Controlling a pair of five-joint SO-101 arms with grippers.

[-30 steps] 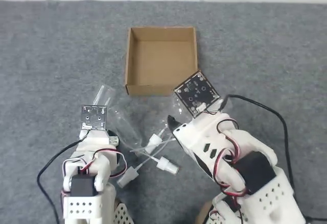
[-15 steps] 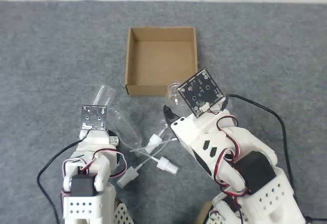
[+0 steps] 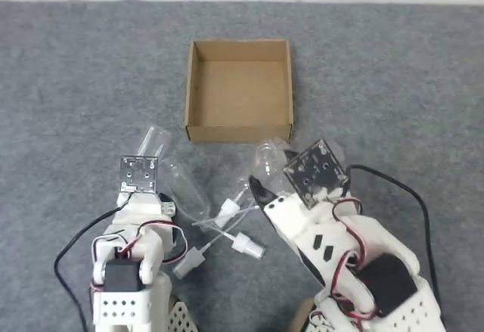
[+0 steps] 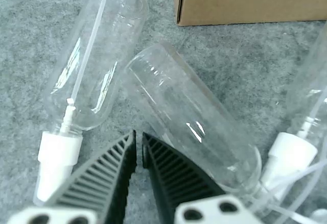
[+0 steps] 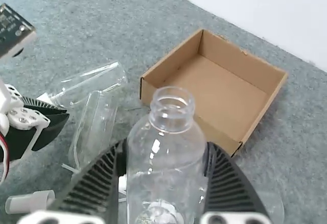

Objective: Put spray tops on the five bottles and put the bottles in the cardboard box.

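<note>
The right gripper (image 5: 164, 157) squeezes an open bottle (image 5: 167, 127) just below the cardboard box (image 3: 239, 131). The left gripper (image 4: 139, 137) is pinched closed, empty, by two lying bottles (image 4: 191, 122).

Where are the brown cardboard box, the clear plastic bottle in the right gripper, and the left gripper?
brown cardboard box (image 3: 238, 131): high view, its front wall.
clear plastic bottle (image 5: 166, 147): right wrist view, its body below the neck.
left gripper (image 4: 138, 138): left wrist view, between its fingertips.
</note>
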